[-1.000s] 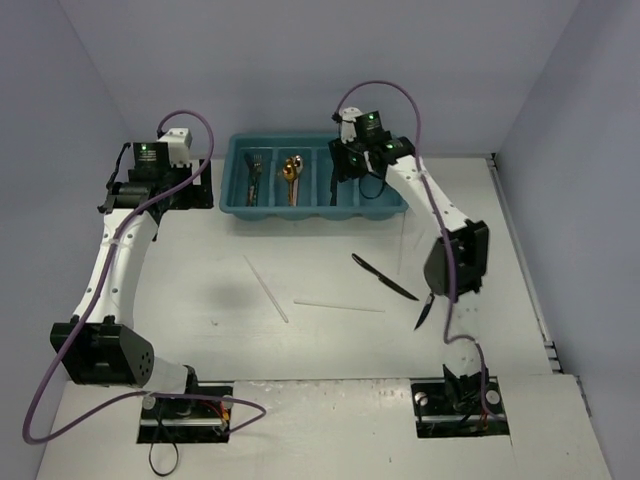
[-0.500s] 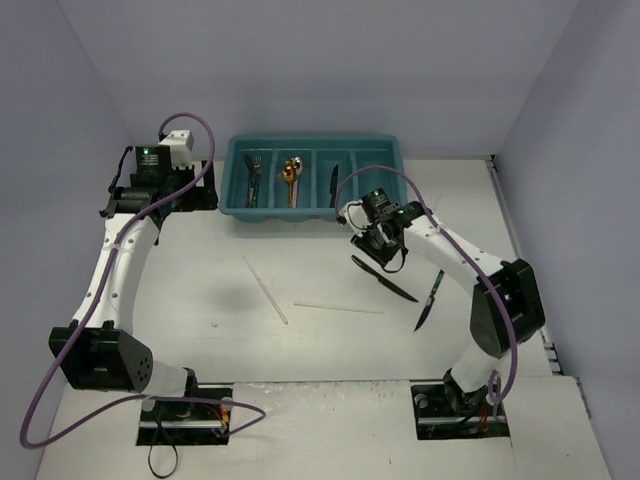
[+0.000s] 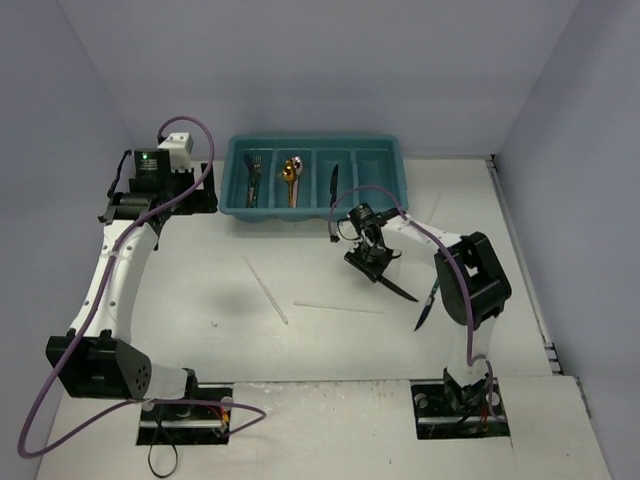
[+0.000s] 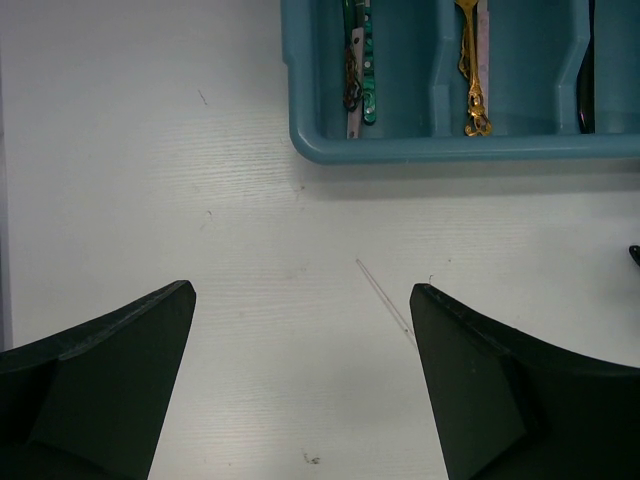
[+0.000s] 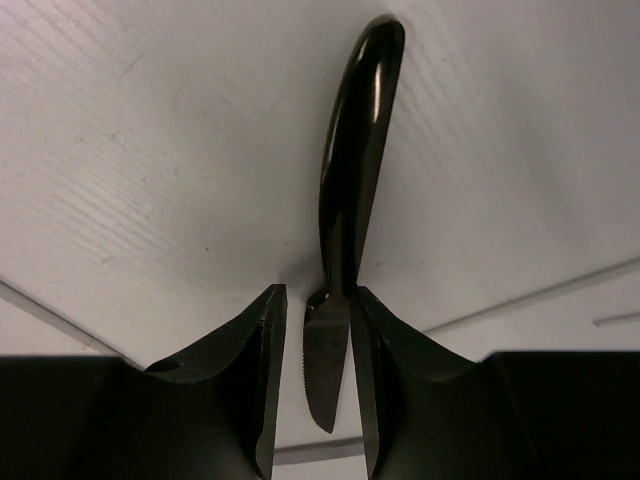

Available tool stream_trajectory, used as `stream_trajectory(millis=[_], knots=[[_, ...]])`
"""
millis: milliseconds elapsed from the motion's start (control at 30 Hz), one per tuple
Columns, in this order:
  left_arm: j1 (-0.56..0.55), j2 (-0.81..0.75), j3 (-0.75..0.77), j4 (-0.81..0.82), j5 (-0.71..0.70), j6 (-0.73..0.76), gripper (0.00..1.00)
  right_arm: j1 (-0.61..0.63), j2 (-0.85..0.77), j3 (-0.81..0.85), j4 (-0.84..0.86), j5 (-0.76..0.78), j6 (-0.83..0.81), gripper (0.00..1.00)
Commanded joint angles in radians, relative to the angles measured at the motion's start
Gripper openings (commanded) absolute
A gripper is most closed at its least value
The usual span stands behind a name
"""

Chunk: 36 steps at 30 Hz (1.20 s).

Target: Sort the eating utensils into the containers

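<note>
The teal tray (image 3: 315,211) stands at the back, with silver forks (image 3: 253,175), a gold spoon (image 3: 290,172) and a black knife (image 3: 333,183) in three separate compartments. My right gripper (image 3: 362,252) is low over a black knife (image 3: 395,287) lying on the table. In the right wrist view its jaws (image 5: 318,292) straddle the knife (image 5: 350,170) where blade meets handle, narrowly open, with a gap on the left side. A second black knife (image 3: 430,302) and two pale sticks (image 3: 266,288) (image 3: 338,306) lie on the table. My left gripper (image 4: 300,292) is open and empty.
The left wrist view shows the tray's near corner (image 4: 450,148) and one thin stick (image 4: 385,305) on the white table. Grey walls close in the back and sides. The arm bases (image 3: 185,410) sit at the near edge.
My right gripper has come away from above the tray, down and forward, to straddle the knife on the table. A black knife now shows in the tray. The left arm has barely moved.
</note>
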Motion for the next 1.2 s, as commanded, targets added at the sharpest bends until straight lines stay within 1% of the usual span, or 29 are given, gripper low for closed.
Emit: stream_trajectory(millis=[0,233,333,467,500,533,567,633,700,800,867,1000,1100,1167], knots=[[-0.004,-0.047,0.019,0.047,-0.01,0.01,0.87,0.0,0.035,0.048,0.003,-0.039,0.003,0.3],[-0.002,-0.055,0.016,0.047,-0.014,0.02,0.87,-0.018,0.087,0.071,0.006,-0.056,-0.006,0.33],[-0.004,-0.054,0.015,0.049,-0.013,0.022,0.87,-0.02,0.1,0.076,0.006,-0.057,-0.014,0.32],[-0.002,-0.053,0.015,0.049,0.002,0.023,0.87,-0.02,0.121,0.081,0.005,-0.065,-0.03,0.24],[-0.002,-0.055,0.015,0.049,0.007,0.025,0.87,-0.019,0.123,0.081,0.003,-0.068,-0.033,0.19],[-0.004,-0.056,0.016,0.05,0.012,0.028,0.87,-0.017,0.125,0.078,0.002,-0.082,-0.043,0.17],[-0.004,-0.061,0.015,0.05,0.017,0.028,0.87,-0.016,0.12,0.074,0.003,-0.085,-0.047,0.1],[-0.003,-0.066,0.015,0.049,0.027,0.033,0.87,-0.008,0.111,0.067,0.002,-0.099,-0.058,0.02],[-0.004,-0.072,0.015,0.051,0.038,0.034,0.87,0.006,0.093,0.061,0.0,-0.11,-0.067,0.0],[-0.004,-0.082,0.008,0.058,0.07,0.034,0.87,0.053,0.03,0.043,-0.001,-0.116,-0.098,0.0],[-0.004,-0.097,-0.004,0.071,0.114,0.028,0.87,0.127,-0.047,0.02,-0.001,-0.08,-0.143,0.0],[-0.005,-0.123,-0.033,0.099,0.254,0.017,0.87,0.228,-0.151,-0.009,-0.005,0.016,-0.189,0.0],[-0.006,-0.13,-0.047,0.103,0.385,0.011,0.87,0.312,-0.185,-0.025,-0.018,0.101,-0.194,0.0],[-0.012,-0.13,-0.061,0.104,0.44,0.01,0.87,0.349,-0.191,-0.037,-0.027,0.167,-0.188,0.0]])
